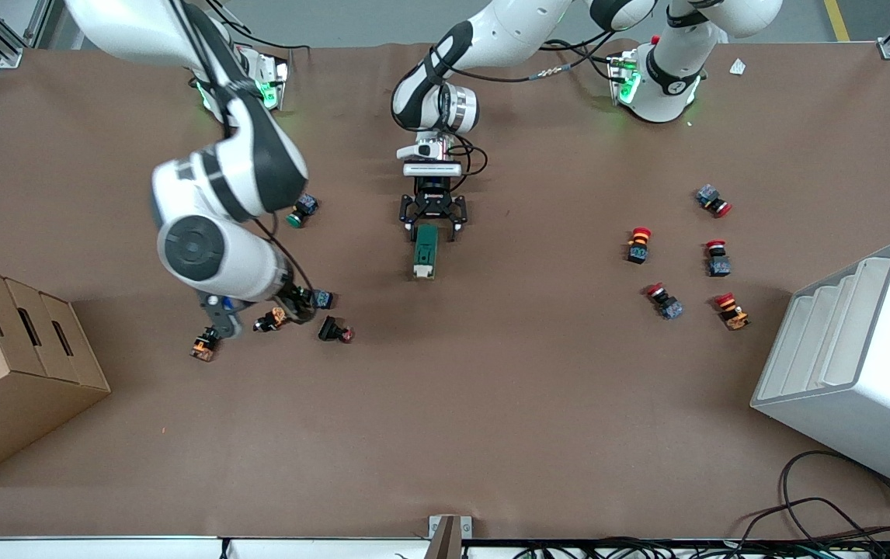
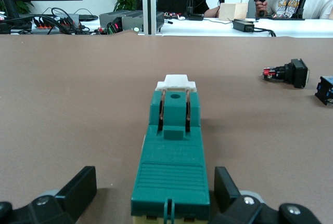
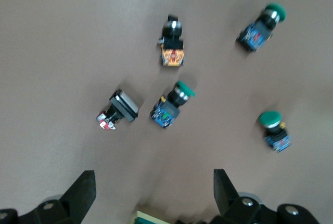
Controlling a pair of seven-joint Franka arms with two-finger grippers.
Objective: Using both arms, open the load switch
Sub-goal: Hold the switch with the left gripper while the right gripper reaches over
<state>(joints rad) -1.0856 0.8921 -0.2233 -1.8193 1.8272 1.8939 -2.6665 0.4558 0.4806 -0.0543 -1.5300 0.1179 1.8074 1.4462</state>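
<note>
The load switch (image 1: 425, 252), a dark green oblong block with a white end piece, lies flat near the middle of the table. My left gripper (image 1: 433, 227) is low over its end nearer the robots' bases. In the left wrist view the load switch (image 2: 174, 151) sits between the two black fingers (image 2: 78, 193) with a gap on each side, so the left gripper (image 2: 154, 195) is open. My right gripper (image 1: 290, 301) hangs over a cluster of push buttons (image 1: 321, 299) toward the right arm's end. The right gripper (image 3: 153, 193) is open and holds nothing.
A cardboard box (image 1: 10, 365) stands at the right arm's end and a white stepped bin (image 1: 856, 365) at the left arm's end. Several red-capped push buttons (image 1: 678, 264) lie near that bin. A green-capped button (image 1: 301, 211) lies beside the right arm's forearm.
</note>
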